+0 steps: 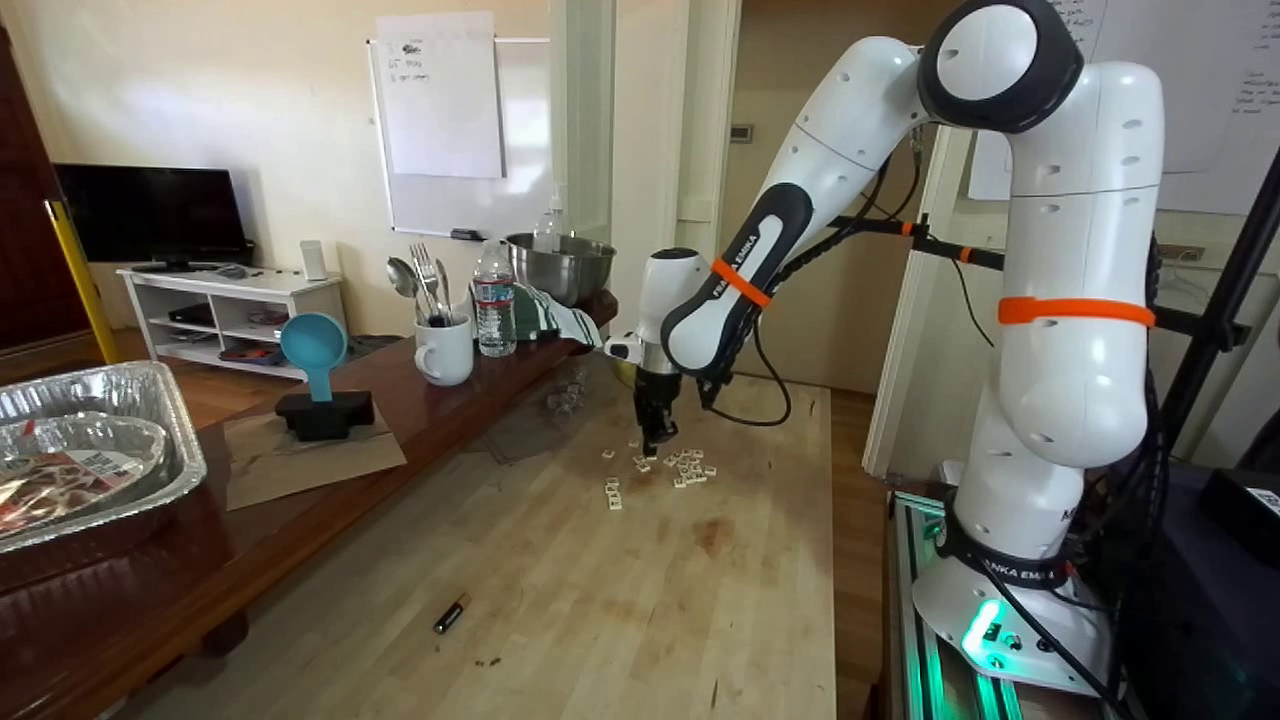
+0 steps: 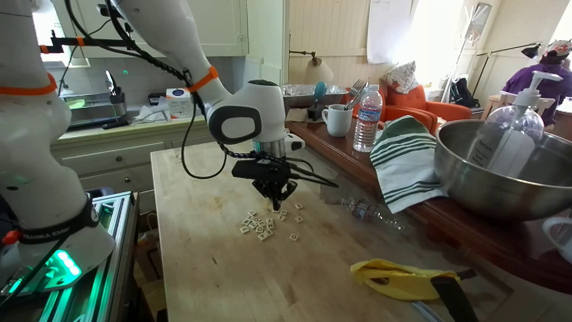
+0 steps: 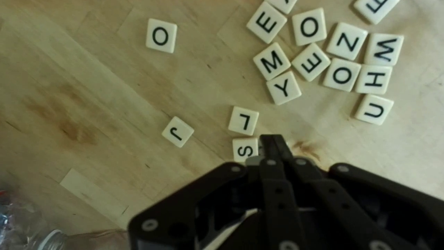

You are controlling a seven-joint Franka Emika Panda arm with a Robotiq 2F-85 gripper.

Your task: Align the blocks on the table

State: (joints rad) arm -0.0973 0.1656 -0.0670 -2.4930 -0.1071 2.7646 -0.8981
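The blocks are small cream letter tiles on the wooden table [image 1: 600,610]. A short column of blocks [image 1: 613,494] and a looser cluster show in an exterior view; the cluster [image 2: 259,229] also shows in an exterior view. In the wrist view, blocks S [image 3: 242,150] and L [image 3: 243,121] lie just beside the fingertips. Blocks J [image 3: 178,132] and O [image 3: 161,35] lie apart, and several tilted blocks [image 3: 342,75] crowd the upper right. My gripper [image 3: 272,137] has its fingers together, pointing down low over the table. Part of another block shows behind the fingertips, mostly hidden.
A clear plastic bottle [image 2: 371,212] lies on the table near the dark raised counter [image 2: 308,129]. A yellow pouch [image 2: 397,279] and a battery [image 1: 451,613] also lie on the table. The counter holds a mug [image 1: 445,352], an upright bottle [image 1: 495,305] and a metal bowl [image 2: 496,188].
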